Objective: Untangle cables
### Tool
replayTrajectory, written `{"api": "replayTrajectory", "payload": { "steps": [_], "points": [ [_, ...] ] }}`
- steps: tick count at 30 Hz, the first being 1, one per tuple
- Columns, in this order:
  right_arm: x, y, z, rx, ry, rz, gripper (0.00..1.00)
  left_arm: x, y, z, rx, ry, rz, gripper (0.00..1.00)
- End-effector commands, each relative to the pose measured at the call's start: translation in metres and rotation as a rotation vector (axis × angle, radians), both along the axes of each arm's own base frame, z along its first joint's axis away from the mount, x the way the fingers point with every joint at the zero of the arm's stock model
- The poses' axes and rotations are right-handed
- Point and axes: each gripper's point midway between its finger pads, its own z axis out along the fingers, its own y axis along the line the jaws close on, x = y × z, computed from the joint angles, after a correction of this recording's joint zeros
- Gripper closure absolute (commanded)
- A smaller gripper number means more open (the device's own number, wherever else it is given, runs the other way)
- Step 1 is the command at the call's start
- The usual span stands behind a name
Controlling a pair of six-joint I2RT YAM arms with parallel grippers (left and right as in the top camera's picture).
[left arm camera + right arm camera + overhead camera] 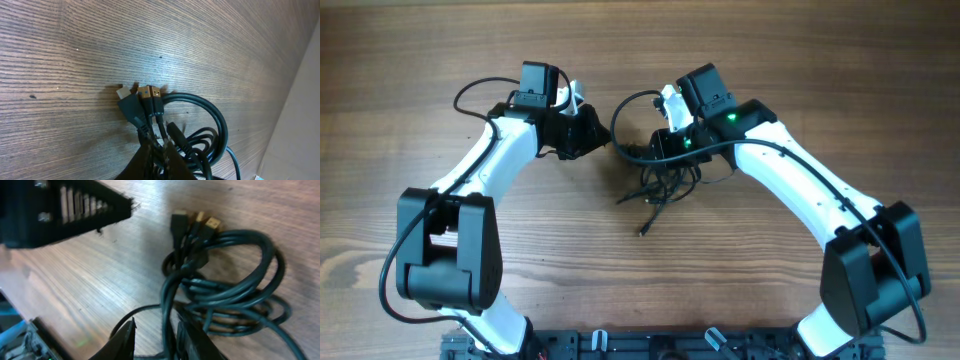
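1. Presently, I see the left gripper clenched on the cables just behind 3 plugs.
2. Right gripper: jaws apart, straddling 1 strand, not pinching it.
3. The clump lies on the table, between both grippers.

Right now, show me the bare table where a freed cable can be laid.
Bare: the far strip of table beyond both grippers, and the near middle between the arms, below the cables. Crowded: between the left gripper and right gripper, where the clump lies.
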Motion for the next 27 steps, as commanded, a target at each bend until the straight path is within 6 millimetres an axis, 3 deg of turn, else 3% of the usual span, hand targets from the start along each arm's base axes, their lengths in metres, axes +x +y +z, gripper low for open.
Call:
{"api": "replayTrajectory", "payload": {
  "steps": [1,27],
  "points": [
    [0.012,-0.003,-0.009,-0.044,-0.029,-0.027,0.72,0.005,0.004,-0.001,0.012,-0.006,0.005,0.9],
    [-0.005,-0.008,-0.018,-0.072,0.053,-0.036,0.72,0.005,0.004,-0.001,0.012,-0.007,0.005,0.89]
  ]
}}
